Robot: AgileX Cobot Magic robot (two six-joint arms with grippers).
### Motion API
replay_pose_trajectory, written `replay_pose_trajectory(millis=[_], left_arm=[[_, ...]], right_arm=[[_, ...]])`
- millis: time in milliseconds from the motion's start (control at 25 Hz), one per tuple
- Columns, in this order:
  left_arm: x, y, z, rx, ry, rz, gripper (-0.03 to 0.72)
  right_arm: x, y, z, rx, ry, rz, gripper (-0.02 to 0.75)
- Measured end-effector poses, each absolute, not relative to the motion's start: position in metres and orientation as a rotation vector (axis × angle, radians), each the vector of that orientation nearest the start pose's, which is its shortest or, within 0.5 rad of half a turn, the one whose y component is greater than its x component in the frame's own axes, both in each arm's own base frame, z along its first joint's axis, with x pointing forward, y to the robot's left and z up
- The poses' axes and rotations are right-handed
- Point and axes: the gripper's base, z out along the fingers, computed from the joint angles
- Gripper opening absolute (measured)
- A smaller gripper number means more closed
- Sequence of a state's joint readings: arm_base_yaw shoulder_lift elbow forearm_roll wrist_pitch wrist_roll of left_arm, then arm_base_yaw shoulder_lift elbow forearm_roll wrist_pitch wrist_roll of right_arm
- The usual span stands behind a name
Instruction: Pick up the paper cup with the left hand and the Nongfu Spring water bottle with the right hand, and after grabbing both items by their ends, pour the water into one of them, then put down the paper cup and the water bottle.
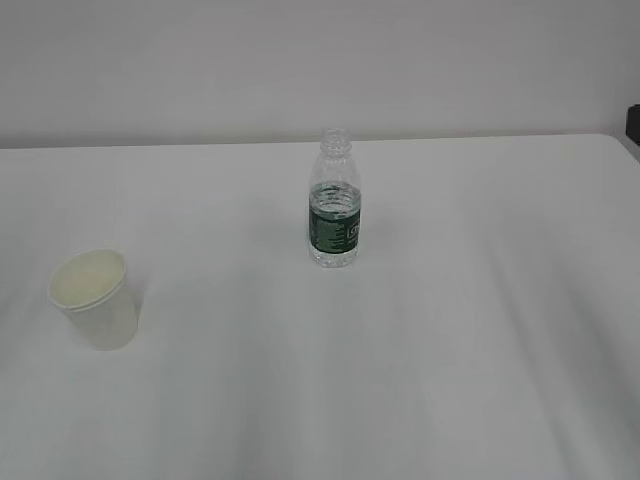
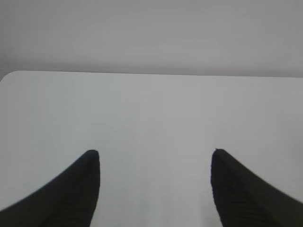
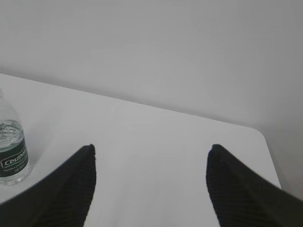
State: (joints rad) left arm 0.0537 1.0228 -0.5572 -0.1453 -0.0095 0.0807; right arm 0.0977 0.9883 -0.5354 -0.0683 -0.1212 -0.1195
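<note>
A white paper cup (image 1: 96,298) with a cream inside stands upright at the left of the table. The capless Nongfu Spring water bottle (image 1: 333,200) stands upright near the middle, with clear water up to just above its green label; its lower part also shows at the left edge of the right wrist view as bottle (image 3: 11,152). Only the tip of my right gripper appears in the exterior view. My left gripper (image 2: 155,152) is open over bare table, the cup out of its view. My right gripper (image 3: 151,146) is open too, nothing between its fingers, the bottle off to its left.
The white table (image 1: 470,330) runs back to a pale wall. Its far edge and rounded corners show in both wrist views. The tip of my right gripper shows at the far right edge of the exterior view.
</note>
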Motion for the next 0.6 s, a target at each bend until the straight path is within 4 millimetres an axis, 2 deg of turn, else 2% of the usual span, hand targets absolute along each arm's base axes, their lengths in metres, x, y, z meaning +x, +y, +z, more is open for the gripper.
replay_pose_trajectory(millis=[320,600], left_arm=[[0.23,0.01,0.261,-0.111,1.973,-0.003,0.524],[0.242,-0.013,0.238,-0.017,1.97,-0.05,0.524]], right_arm=[[0.226,0.024,0.275,-0.287,1.792,-0.057,0.553],[0.237,0.026,0.263,-0.334,1.804,-0.068,0.553]])
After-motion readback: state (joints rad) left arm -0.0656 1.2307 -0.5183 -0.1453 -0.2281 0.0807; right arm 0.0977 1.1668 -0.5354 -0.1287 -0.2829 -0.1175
